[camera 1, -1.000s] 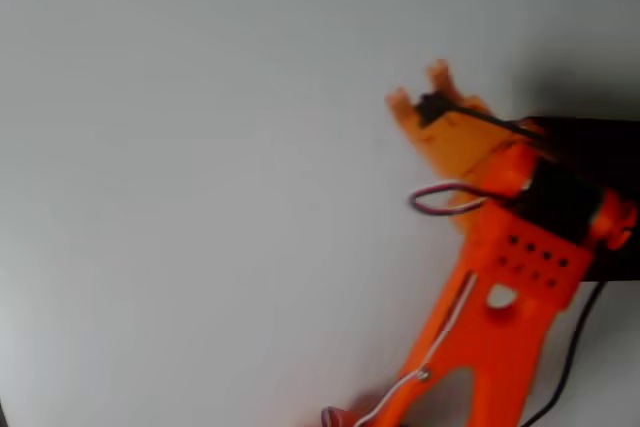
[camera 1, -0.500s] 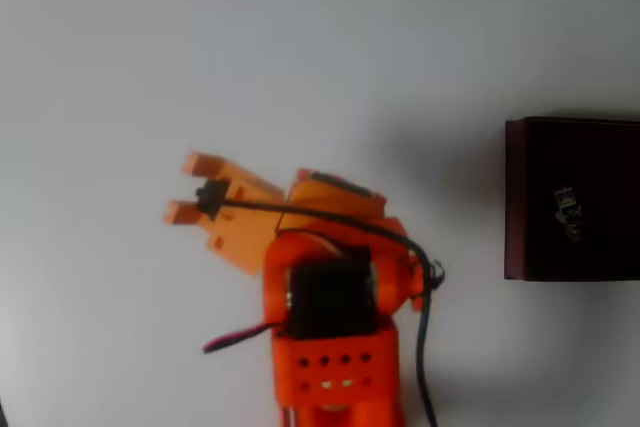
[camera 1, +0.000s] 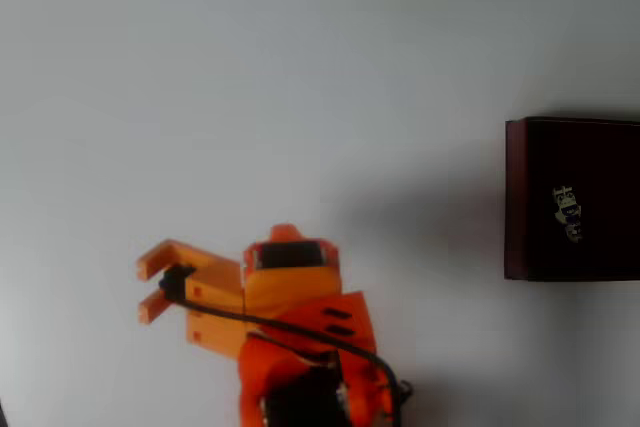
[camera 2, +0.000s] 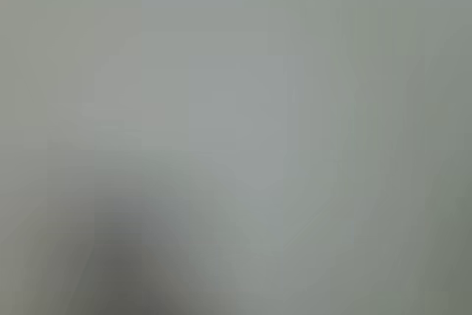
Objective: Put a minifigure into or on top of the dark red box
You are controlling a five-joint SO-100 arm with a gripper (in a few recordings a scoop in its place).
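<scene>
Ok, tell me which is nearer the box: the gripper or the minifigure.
The minifigure: it lies inside the box, on its dark floor. The closed gripper is far left in the overhead view.

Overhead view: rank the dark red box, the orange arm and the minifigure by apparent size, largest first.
1. Orange arm, though it sits nearer the camera, which inflates it.
2. Dark red box, cut off at the right edge.
3. Minifigure, smallest by far.

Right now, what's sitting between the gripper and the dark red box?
Nothing: in the overhead view only bare white table and a soft shadow separate the closed gripper from the dark red box, where the minifigure lies.
</scene>
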